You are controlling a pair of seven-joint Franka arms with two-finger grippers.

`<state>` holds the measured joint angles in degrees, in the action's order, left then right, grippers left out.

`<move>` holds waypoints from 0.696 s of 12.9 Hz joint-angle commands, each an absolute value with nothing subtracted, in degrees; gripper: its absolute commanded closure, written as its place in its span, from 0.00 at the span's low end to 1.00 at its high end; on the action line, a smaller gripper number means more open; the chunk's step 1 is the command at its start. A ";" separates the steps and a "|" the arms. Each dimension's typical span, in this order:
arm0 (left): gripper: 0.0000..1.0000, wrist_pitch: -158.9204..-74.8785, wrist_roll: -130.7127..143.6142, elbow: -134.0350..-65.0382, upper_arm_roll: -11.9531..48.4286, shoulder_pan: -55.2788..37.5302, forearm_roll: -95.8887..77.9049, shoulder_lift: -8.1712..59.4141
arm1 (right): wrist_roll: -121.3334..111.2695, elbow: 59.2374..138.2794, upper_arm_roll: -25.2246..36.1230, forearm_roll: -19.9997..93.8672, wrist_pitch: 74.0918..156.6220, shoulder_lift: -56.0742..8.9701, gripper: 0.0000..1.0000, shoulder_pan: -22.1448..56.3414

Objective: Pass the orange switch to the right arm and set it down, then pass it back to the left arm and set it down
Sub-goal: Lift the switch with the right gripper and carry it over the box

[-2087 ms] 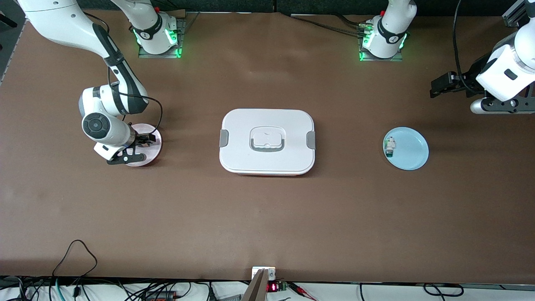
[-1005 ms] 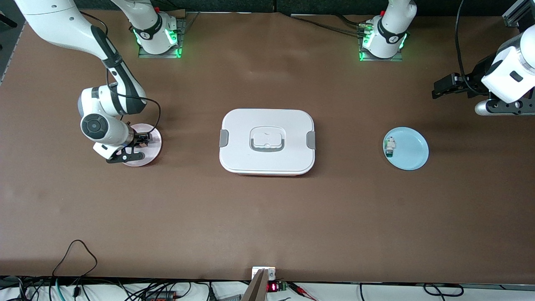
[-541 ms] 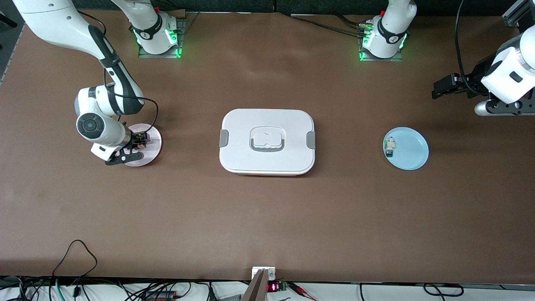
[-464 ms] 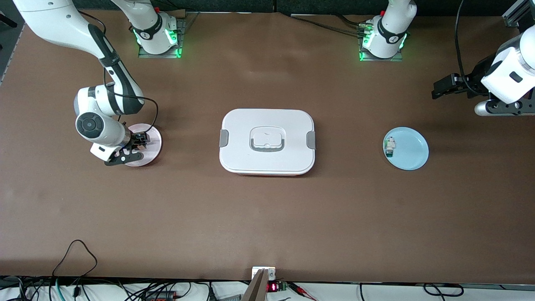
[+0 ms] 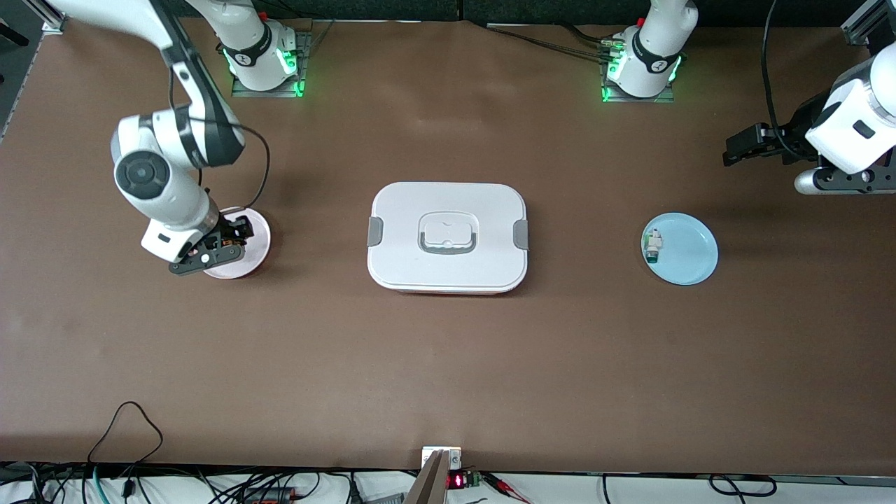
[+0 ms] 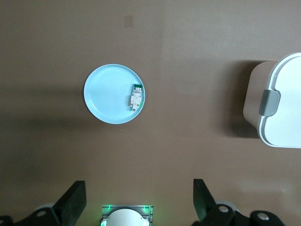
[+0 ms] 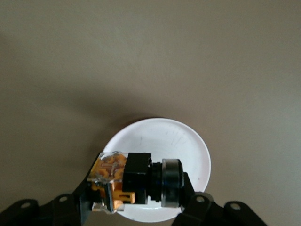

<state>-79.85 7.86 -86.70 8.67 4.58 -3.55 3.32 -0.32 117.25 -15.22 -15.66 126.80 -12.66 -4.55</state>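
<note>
**Right arm's up off the plate with the switch**

Compared to half a second back, your right arm has lifted: the wrist sits higher and the right end effector (image 5: 222, 240) now hangs over the pale pink plate (image 5: 253, 253) rather than down on it. Your left arm hasn't budged; it's waiting at its own end of the counter (image 5: 448, 364), left end effector (image 6: 138, 202) spread wide apart, nothing in it.

In the right wrist view the right end effector's fingers are clamped on the orange switch (image 7: 134, 181): a black boxy body with a ribbed round collar at one end and a clear-cased orange block at the other. Looks like it's clear of the plate, though that angle makes it hard to be sure.

The box (image 5: 448, 236) is smooth white plastic, a rounded rectangle with grey side latches and a recessed grey handle, mid-counter. Toward the left arm's end sits a glossy light-blue plate (image 5: 689, 255) with the small white-and-green switch (image 5: 652, 246) lying near its rim.
</note>
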 commanded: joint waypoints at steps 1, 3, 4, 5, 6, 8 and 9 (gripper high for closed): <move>0.00 -79.54 7.29 -86.31 8.79 5.01 -4.48 3.34 | -2.10 111.38 -18.54 -10.14 119.55 -9.06 0.76 -5.01; 0.00 -79.54 7.47 -86.22 8.79 4.92 -4.48 3.34 | -3.60 105.94 -19.60 -5.73 115.42 -7.91 0.76 -4.83; 0.00 -79.54 7.64 -86.22 8.96 4.92 -4.48 3.34 | -4.65 102.78 -20.12 -4.41 113.05 -7.82 0.76 -4.83; 0.00 -79.54 7.73 -86.22 8.96 4.92 -4.48 3.34 | -7.27 99.53 -20.91 -3.44 110.68 -7.56 0.76 -4.83; 0.00 -79.45 7.73 -86.22 8.96 4.92 -4.48 3.34 | -11.30 97.40 -21.53 -2.91 110.05 -7.47 0.76 -4.83; 0.00 -79.54 7.82 -86.22 8.96 4.92 -4.40 3.34 | -16.59 93.18 -23.28 2.60 110.47 -7.56 0.76 -4.83; 0.00 -79.45 7.65 -86.22 8.96 5.01 -4.48 3.34 | -18.44 91.95 -23.99 5.33 110.74 -7.56 0.76 -4.75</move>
<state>-79.85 7.86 -86.70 8.76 4.58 -3.55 3.33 -14.18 95.92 -22.20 1.09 111.91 -6.69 -4.38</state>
